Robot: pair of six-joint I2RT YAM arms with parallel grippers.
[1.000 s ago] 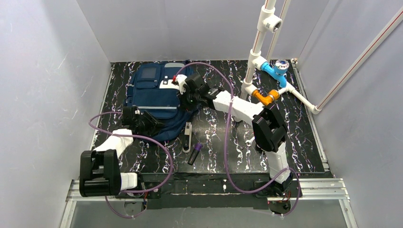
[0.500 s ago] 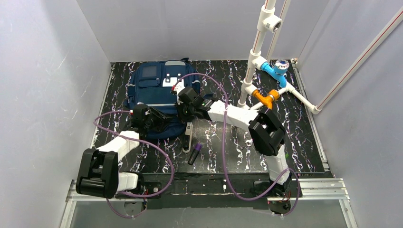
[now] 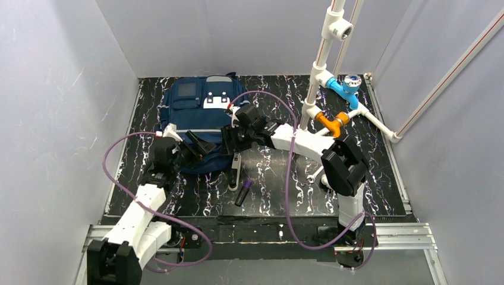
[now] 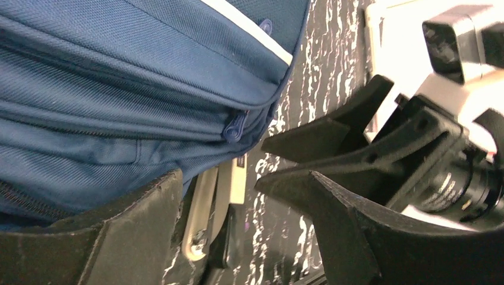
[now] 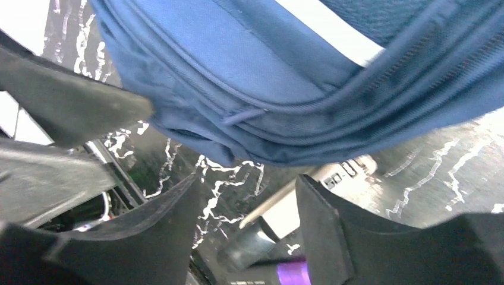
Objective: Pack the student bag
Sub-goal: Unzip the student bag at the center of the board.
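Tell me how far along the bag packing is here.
Nothing looks packed: the student bag lies flat, its zip apparently closed. In hand: nothing; left gripper and right gripper gape open at its near edge. Still to do: the marker and pale flat item lie outside it.

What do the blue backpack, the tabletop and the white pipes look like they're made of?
Navy backpack: woven synthetic fabric, probably nylon or polyester, matte; the left wrist view shows a fine ribbed weave and stitched seams. Tabletop: black sheet with white and purple marble-like veining, likely printed laminate or vinyl. White pipes: smooth, rigid plastic, probably PVC.
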